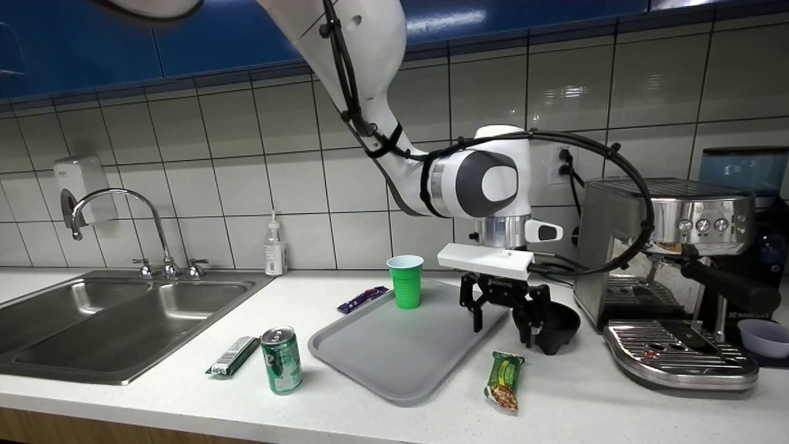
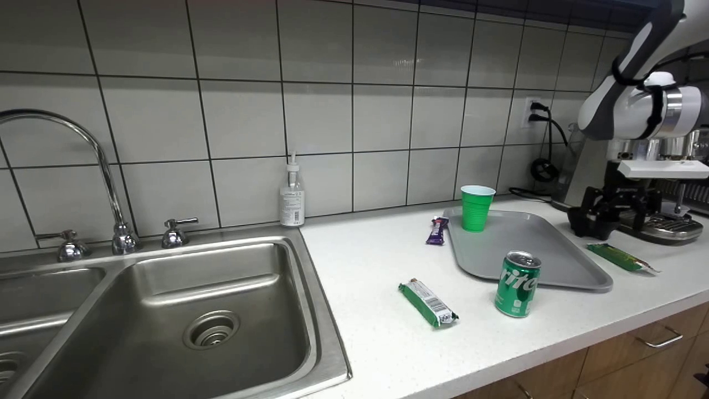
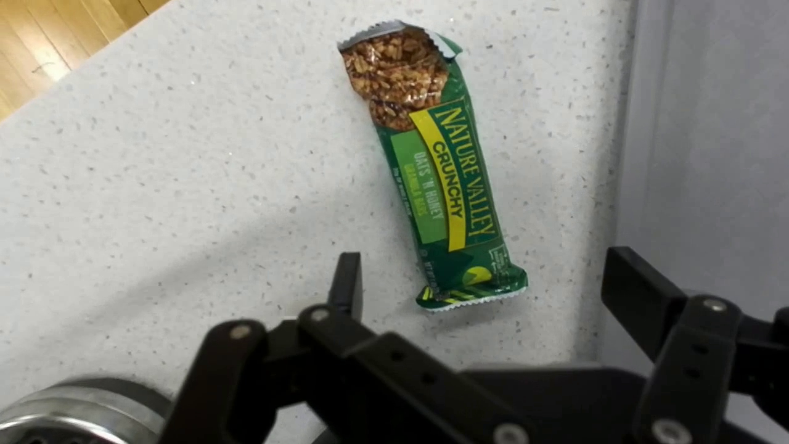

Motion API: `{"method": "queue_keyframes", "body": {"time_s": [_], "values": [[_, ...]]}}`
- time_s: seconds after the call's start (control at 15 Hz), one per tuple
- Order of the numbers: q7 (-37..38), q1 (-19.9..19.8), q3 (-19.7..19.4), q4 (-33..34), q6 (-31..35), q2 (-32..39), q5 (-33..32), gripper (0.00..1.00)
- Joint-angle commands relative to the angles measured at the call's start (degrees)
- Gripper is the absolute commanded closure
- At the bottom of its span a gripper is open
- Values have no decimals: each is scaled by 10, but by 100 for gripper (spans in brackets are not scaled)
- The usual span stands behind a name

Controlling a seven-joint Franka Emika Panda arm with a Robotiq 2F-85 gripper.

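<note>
Between the grey tray (image 1: 400,345) and the coffee machine (image 1: 666,290), toward the front of the worktop (image 1: 573,401): granola bar (image 3: 441,179) in a green wrapper, flat, slanted in the wrist view. Above and farther back, gripper (image 1: 502,335) spread wide, empty, apart from the bar.

For lining up well over the bar, as judged from the wrist view: shift toward the worktop's front edge first, carrying the fingers past the nearer crimped end to either side of the middle. Ease away from the tray too; one finger seemingly over its rim, liable to strike it in a straight descent. Turn slightly to match the slant. Then straight down, low, closing across the narrow width. Light squeeze advisable: slick wrapper, probably crumbly filling.

In the way: black bowl (image 1: 564,327) close by the gripper in an exterior view, touching or not impossible to tell. Coffee machine close enough to limit swinging that way.

Farther off: green cup (image 1: 407,287) upright on the tray; purple-wrapped bar (image 1: 363,300) just beside the tray; soda can (image 2: 518,285) standing on the worktop near the tray; second green-wrapped bar (image 2: 428,302) flat between soda can and sink (image 2: 325,327); soap bottle (image 2: 292,202) at the sink's back corner.
</note>
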Motion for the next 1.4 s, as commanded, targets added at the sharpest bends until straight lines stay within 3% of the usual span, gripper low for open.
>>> {"method": "queue_keyframes", "body": {"time_s": [0.0, 1.13, 1.2, 1.27, 1.33], "values": [[-16, -14, 7, 7, 20, 20, -11, 0], [-28, -21, 3, -2, 32, 44, -36, 0], [-30, -22, 4, -2, 31, 44, -35, 7], [-31, -22, 4, -1, 31, 44, -35, 26], [-31, -23, 4, -1, 32, 44, -35, 34]]}}
